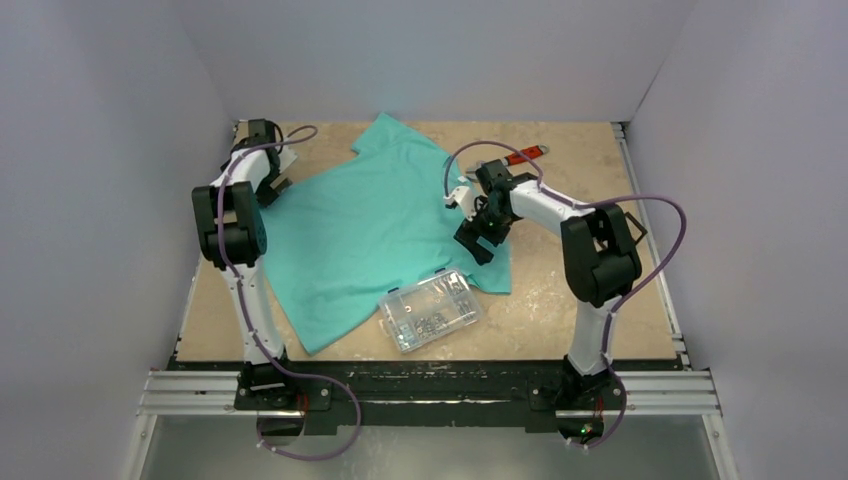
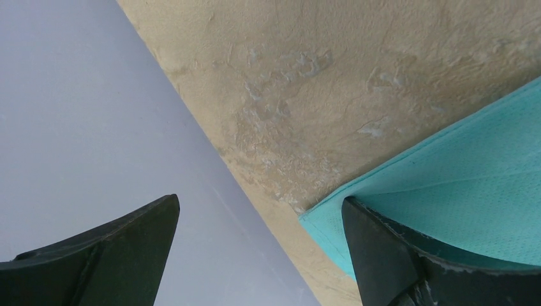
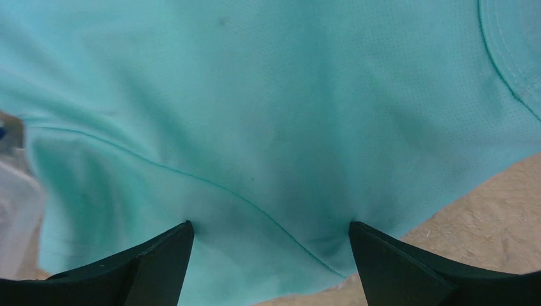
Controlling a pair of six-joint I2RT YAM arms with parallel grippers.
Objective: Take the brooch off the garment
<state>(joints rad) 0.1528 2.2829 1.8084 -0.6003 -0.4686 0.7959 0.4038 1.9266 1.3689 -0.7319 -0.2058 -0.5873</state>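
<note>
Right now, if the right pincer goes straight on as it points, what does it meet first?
The teal T-shirt: fabric fills the gap of the open right pincer, and its tips seem to touch it.

Teal short-sleeved shirt (image 1: 370, 230), lay spread mostly flat on tan table (image 1: 530, 310), skewed diagonally, lightly creased.

Pale lavender-grey walls (image 1: 100, 150) enclose mottled beige tabletop (image 1: 600, 160); rail (image 1: 680, 392), seemingly aluminium, near edge.

A clear plastic parts box (image 1: 430, 308) is sitting on the tan table (image 1: 540, 300); a red-handled tool (image 1: 527, 154) is lying near its far edge.
</note>
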